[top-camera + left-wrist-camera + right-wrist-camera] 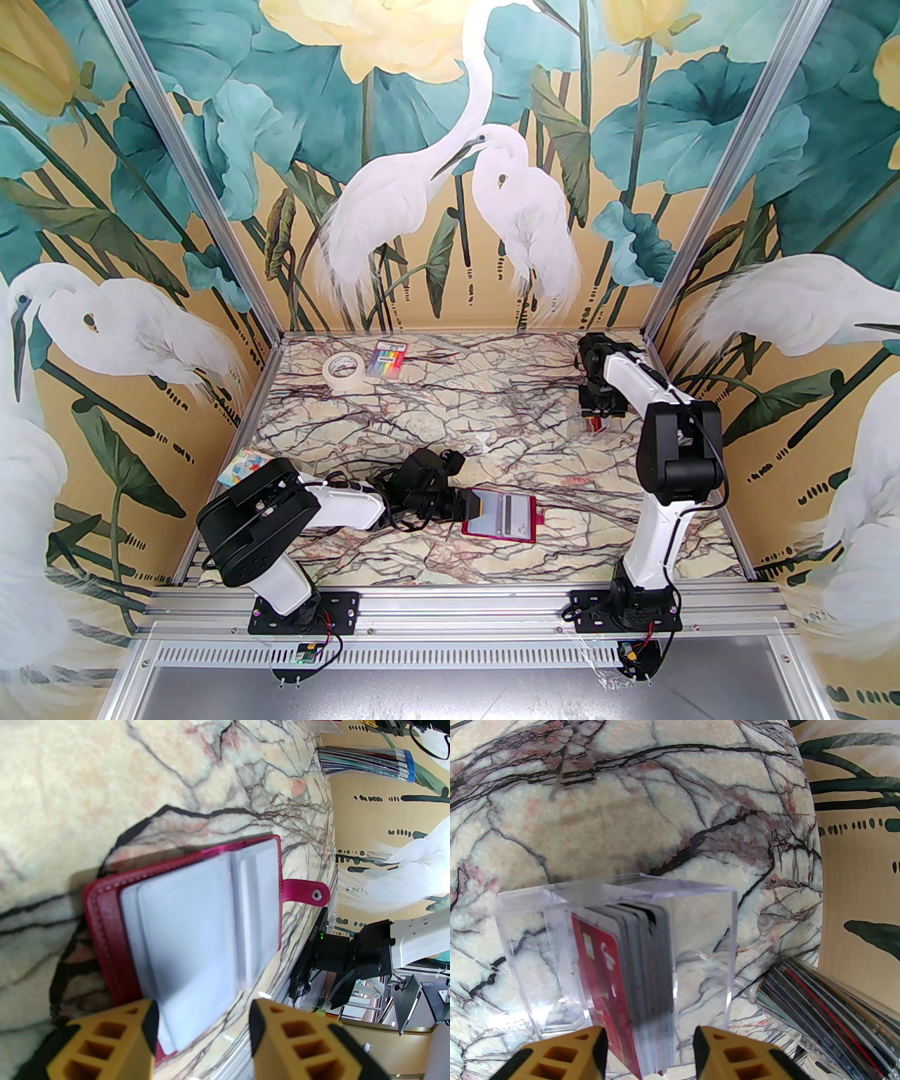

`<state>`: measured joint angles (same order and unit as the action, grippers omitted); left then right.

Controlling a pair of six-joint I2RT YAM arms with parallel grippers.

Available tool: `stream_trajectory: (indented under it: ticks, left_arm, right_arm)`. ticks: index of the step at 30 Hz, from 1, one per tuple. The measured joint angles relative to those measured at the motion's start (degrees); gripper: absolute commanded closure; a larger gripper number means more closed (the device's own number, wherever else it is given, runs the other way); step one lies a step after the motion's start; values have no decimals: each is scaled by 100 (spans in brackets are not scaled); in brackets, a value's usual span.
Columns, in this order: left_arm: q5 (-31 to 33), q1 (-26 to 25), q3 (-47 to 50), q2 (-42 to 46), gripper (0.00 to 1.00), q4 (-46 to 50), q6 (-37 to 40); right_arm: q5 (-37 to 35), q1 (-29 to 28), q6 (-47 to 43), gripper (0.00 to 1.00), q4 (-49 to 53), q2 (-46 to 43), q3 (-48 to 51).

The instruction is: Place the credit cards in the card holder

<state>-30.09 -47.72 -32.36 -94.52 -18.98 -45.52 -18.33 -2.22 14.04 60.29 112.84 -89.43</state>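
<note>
The credit cards [632, 973], one red and the rest grey, stand on edge inside a clear case [703, 938], well beyond the card holder [500, 517] and to its right. The card holder lies open and flat on the marble table [422, 422], pale sleeves up. The left gripper [203, 1022] is spread at the holder's left edge, contact not discernible. The right gripper [649, 1043] is spread, one finger on each side of the card stack.

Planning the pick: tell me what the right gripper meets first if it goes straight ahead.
Probably the clear case, with the credit cards on edge inside, dead ahead of the open right gripper; depth unclear.
</note>
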Motion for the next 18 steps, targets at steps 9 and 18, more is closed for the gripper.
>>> stream_trajectory:
  ticks: [9, 18]
  left_arm:
    - [-2, 0, 0, -4, 52, -2, 0]
    - [-2, 0, 0, -7, 52, -4, 0]
  right_arm:
    - [-164, 0, 2, 53, 20, 55, 0]
    - [-302, -4, 7, 53, 22, 55, 0]
